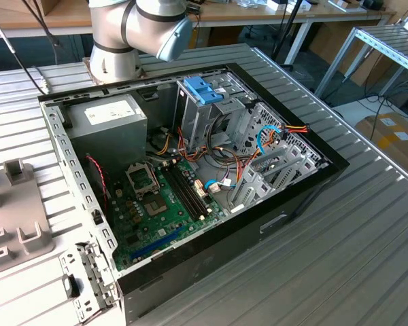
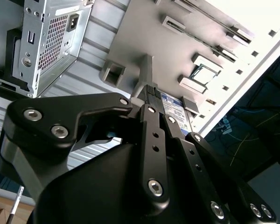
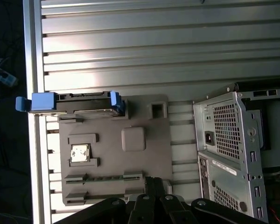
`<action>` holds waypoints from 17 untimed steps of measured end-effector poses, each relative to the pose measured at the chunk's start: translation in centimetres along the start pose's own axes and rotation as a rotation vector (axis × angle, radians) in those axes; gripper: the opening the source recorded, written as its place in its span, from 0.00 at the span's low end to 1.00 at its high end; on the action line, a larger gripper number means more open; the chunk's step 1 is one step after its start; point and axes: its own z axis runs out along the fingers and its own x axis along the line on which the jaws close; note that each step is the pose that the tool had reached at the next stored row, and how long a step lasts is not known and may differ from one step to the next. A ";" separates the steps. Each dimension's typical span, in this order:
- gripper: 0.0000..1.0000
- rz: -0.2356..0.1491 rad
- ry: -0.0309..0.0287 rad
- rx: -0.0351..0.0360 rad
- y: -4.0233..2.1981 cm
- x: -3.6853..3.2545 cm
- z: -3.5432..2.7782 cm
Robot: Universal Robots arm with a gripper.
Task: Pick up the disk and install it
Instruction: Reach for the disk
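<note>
**Disk not yet gripped; the reach is to be lined up.**

The step in hand is judged to be the reach for the disk (image 3: 81,103). In the first wrist view it is seen standing on its long edge at one end of the grey fixture (image 3: 144,121), with a blue rail at each end. The gripper (image 3: 154,183) is held high above the fixture, still clear of the disk, its fingers drawn together with nothing held between them. For a sound pick, the fingers would have to be spread before the disk is reached. They should be brought across its thin body midway between the rails and closed on the flat faces, not on the plastic. A straight lift out of its seat is advised, so that nothing is jammed. The open case (image 1: 258,231) stands just beside the fixture.
</note>
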 end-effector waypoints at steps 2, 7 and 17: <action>0.11 0.000 0.0000 0.0000 -0.01 0.11 0.00; 0.11 0.000 0.0001 0.0000 -0.04 0.56 0.00; 0.11 0.000 0.0001 0.0001 -0.10 1.28 0.00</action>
